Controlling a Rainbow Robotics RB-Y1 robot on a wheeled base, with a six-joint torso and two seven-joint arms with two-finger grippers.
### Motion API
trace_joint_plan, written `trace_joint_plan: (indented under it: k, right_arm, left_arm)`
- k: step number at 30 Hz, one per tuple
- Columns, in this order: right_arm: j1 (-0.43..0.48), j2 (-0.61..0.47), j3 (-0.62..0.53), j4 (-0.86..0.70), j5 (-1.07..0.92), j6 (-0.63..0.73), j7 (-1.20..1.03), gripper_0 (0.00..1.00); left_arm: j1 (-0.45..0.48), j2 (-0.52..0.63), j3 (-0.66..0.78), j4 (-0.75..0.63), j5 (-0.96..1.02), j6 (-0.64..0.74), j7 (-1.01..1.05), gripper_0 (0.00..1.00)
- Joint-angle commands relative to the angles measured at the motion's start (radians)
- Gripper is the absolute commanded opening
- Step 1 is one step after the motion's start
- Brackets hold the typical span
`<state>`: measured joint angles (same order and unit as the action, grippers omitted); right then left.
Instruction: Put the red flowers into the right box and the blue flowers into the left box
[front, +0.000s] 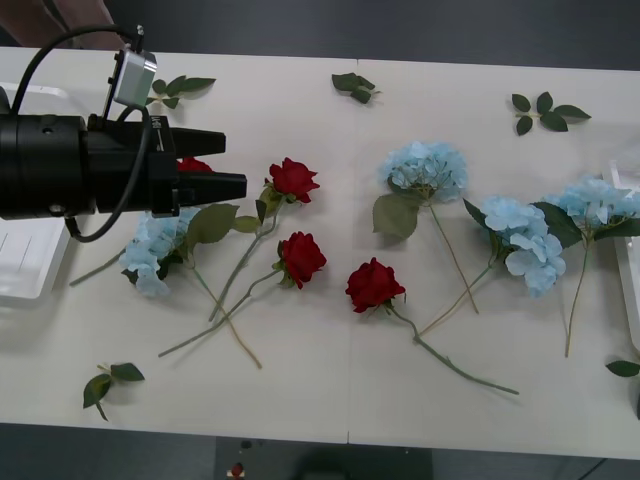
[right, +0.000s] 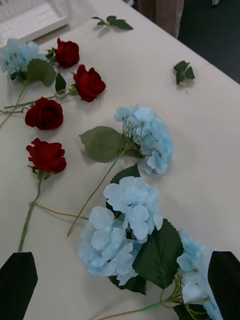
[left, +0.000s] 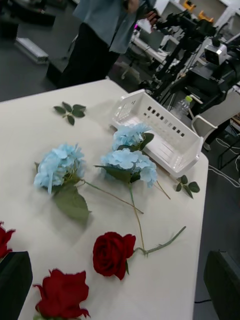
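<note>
Basically nothing sorted yet; red roses (front: 373, 284) and blue hydrangeas (front: 425, 167) lie spread across the tabletop (front: 300, 390); left box (front: 25, 262) at the left edge and right box (left: 160, 130) at the right edge both look empty; left end effector (front: 232, 163) hovers over the left-side flowers, fingers wide, holding nothing; right end effector (right: 120, 285) wide too.

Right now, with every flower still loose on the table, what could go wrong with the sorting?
The left gripper hovers open where a red rose lies beside a blue flower; the rose's stem runs under the blue flower's head, so lifting one may drag the other. The rightmost blue flower lies against the right box, though it belongs in the left box.
</note>
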<state>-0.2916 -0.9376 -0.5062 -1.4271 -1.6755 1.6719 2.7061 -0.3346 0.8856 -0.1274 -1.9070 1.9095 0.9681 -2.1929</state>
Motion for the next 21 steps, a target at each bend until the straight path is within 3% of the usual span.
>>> trace_joint_plan:
  k: [1,6,21]
  right_arm:
    - [-0.003,-0.035,0.028,-0.027,0.027,0.005,-0.001,1.0]
    - [0.019,-0.035,0.057,-0.065,0.083,-0.001,-0.001,1.0]
    - [0.273,-0.033,0.104,-0.346,0.315,-0.21,-0.729,1.0]
  left_arm:
    - [-0.021,0.073,0.043,0.016,0.006,-0.009,0.116,1.0]
    - [-0.011,0.119,0.08,0.098,0.006,-0.011,0.125,1.0]
    - [0.002,0.205,0.123,0.321,-0.119,-0.095,0.099,1.0]
